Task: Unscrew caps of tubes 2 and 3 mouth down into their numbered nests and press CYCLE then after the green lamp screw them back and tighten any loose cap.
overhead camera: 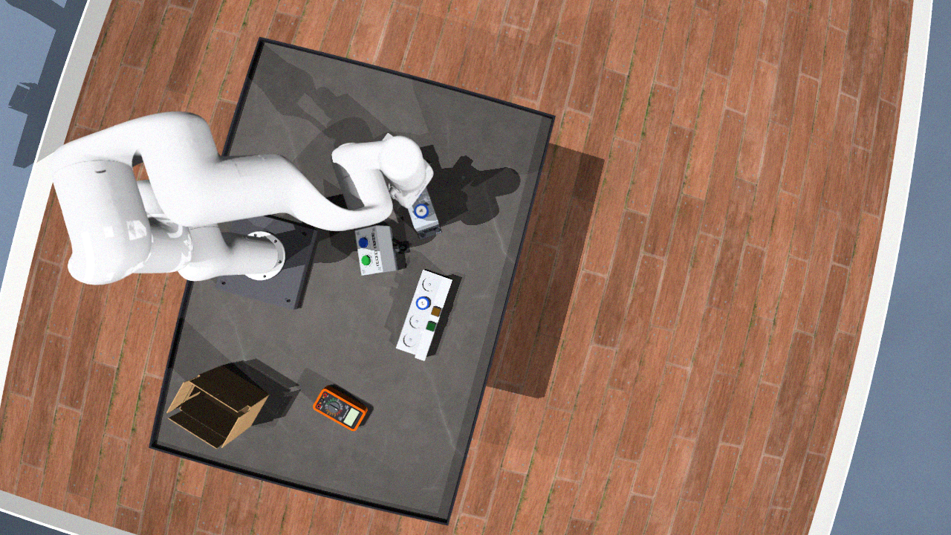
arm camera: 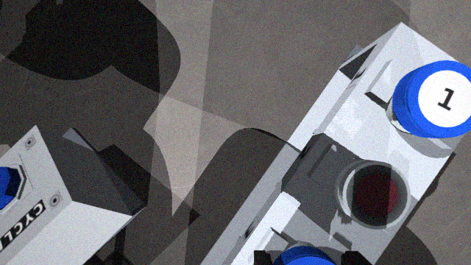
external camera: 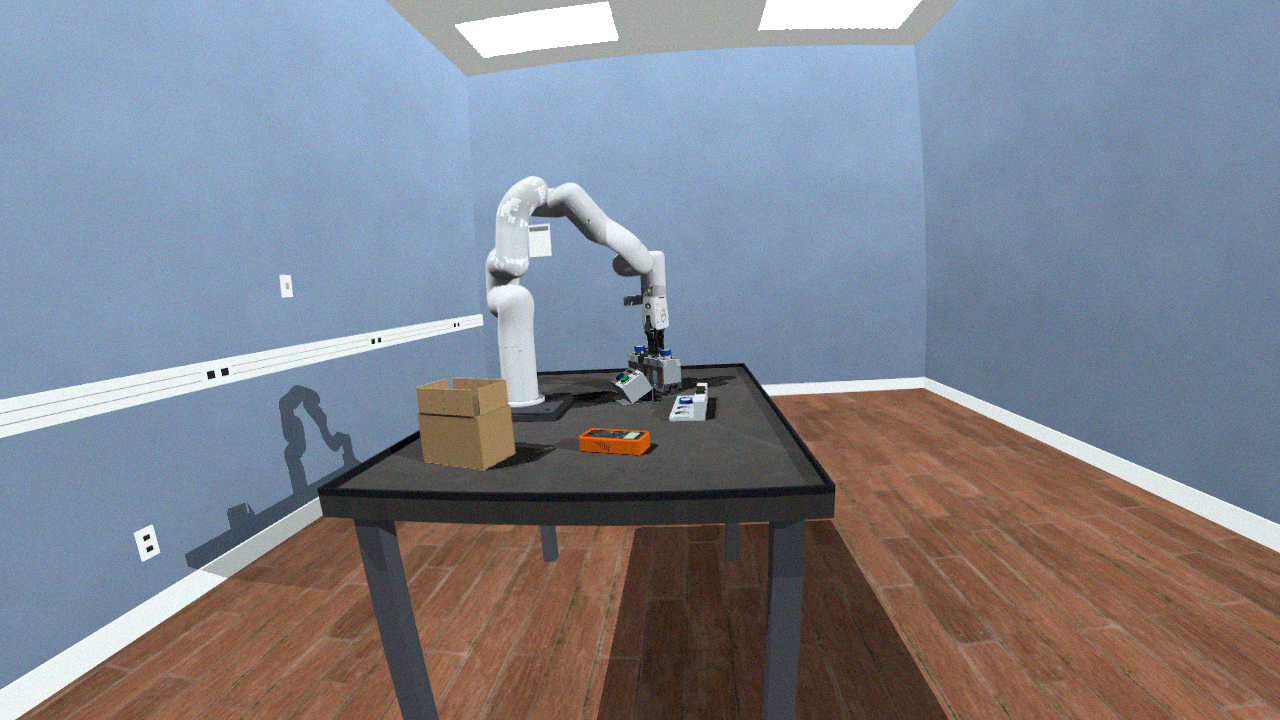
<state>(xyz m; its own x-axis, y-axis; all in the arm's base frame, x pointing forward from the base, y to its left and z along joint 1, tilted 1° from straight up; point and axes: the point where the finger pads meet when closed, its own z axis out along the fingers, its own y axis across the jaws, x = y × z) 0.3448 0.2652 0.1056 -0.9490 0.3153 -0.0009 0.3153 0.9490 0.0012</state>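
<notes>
Blue cap of tube 3 (arm camera: 303, 256), clenched in gripper (arm camera: 305, 258): unscrewing under way; next, lift to nest 3 (overhead camera: 417, 321).

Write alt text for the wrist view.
The hand grips a blue cap at the bottom edge. Beside it on the white station stand an open tube and cap 1; the CYCLE key shows at left.
</notes>
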